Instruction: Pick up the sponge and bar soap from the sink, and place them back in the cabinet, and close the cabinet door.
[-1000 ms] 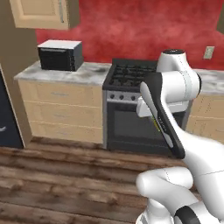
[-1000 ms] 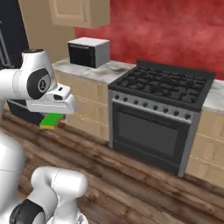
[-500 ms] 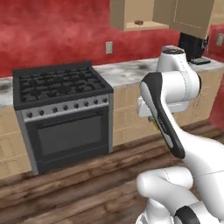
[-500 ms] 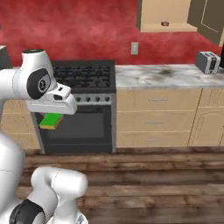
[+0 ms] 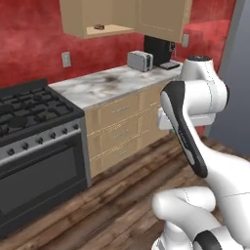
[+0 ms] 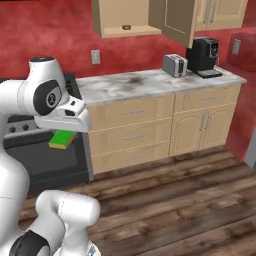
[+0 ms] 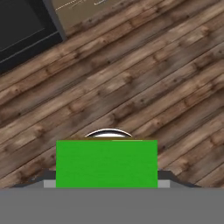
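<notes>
The sponge (image 7: 106,163) sits in the gripper (image 7: 106,183), a bright green block that covers the fingertips in the hand view, so only grey slivers of them show at its lower corners; a white rounded edge peeks above its top. From the right base view the sponge (image 6: 62,139) hangs just under the white hand, its far side hidden by the wrist, and the grip appears to be closed on it, though the fingers themselves cannot be made out. Below it in the hand view lies the wooden floor (image 7: 144,74), with the dark front of the stove (image 7: 22,26) cut off at the upper left.

The cabinet (image 6: 125,20) hangs on the red wall above the marble counter (image 6: 150,82), its top cut off by the frame. The cabinet door (image 6: 176,20) stands swung out, seen at an angle, and its handle is hard to make out. On the shelf lies a small dark object (image 6: 126,27), too small to identify; it also shows in the left base view (image 5: 99,27). On the counter stand a toaster (image 6: 175,65) and a black coffee machine (image 6: 204,56), close together. In the left base view the arm's white links block the right end of the drawers (image 5: 122,129).
</notes>
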Motion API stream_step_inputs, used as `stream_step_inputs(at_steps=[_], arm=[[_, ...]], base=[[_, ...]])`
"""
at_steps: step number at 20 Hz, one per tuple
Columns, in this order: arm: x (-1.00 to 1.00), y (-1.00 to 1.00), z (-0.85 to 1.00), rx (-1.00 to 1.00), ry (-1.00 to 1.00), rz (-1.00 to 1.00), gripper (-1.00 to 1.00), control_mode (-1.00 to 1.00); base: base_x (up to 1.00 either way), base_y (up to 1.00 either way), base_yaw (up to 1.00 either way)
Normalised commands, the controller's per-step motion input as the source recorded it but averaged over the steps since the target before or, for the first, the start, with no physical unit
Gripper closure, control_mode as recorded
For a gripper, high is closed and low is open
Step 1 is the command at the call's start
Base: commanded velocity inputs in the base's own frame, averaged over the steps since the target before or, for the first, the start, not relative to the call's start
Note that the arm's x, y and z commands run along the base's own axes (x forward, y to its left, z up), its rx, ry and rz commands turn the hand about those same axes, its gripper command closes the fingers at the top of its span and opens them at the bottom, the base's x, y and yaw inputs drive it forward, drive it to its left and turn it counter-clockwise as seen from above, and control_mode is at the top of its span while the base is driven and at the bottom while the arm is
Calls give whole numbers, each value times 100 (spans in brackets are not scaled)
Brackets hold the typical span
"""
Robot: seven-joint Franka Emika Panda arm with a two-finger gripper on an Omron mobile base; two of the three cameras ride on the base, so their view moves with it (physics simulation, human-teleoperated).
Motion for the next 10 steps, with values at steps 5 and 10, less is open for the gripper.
stream_step_inputs(at_steps=[5, 10], arm=[[0, 0, 0, 0, 0, 0, 100, 100], [0, 0, 0, 0, 0, 0, 100, 100]], base=[[100, 4, -2], [91, -5, -2]])
